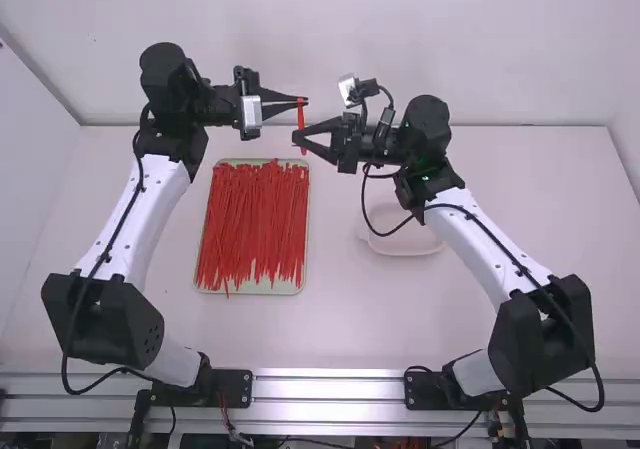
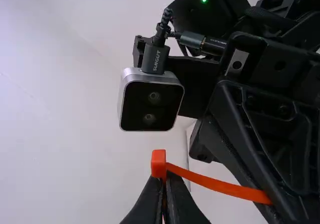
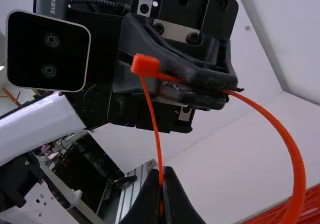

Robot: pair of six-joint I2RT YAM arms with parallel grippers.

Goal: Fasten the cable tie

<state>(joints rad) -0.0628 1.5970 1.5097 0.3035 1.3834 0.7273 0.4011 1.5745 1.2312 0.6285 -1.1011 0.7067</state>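
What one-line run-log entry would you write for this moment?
left gripper: shut on cable tie beside its head | right gripper: shut on tie's strap | tie: bowed between them | spare ties: on tray

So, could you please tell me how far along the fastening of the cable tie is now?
Done: one cable tie is up above the tray, held between both arms. In hand: the left gripper is shut beside its head, the right gripper shut on the strap, which forms a wide loop. Left: I cannot tell if the tail is threaded; the loop needs pulling tight.
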